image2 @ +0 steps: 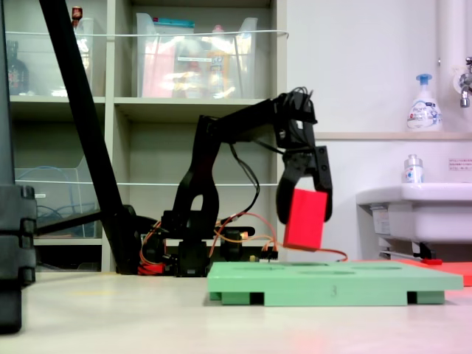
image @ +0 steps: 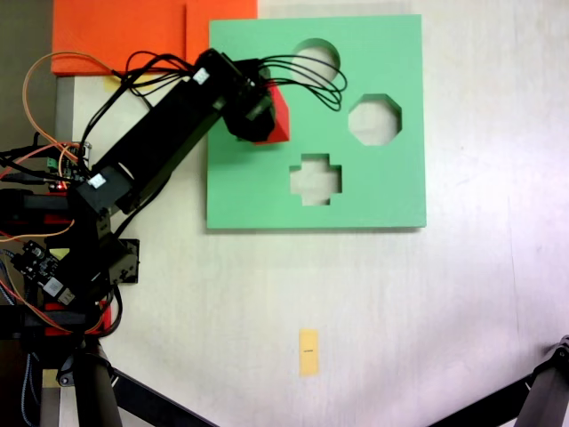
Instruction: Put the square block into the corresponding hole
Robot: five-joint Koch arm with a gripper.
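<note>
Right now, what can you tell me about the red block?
The red block is small, bright red and plain-faced, with flat sides and sharp edges. The robot's hand grips it between its black fingers, holding it in the air, tilted, just above the green board. It is not touching the board. From above it hangs over the board's left part, near the round hole.

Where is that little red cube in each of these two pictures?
Fixed view from above: the red cube sits upper middle, held by the gripper over the left part of the green board.
Fixed view from the side: the cube hangs tilted right of centre, clear above the board, between the black fingers.
Shared landmark: the green board under the cube.
</note>
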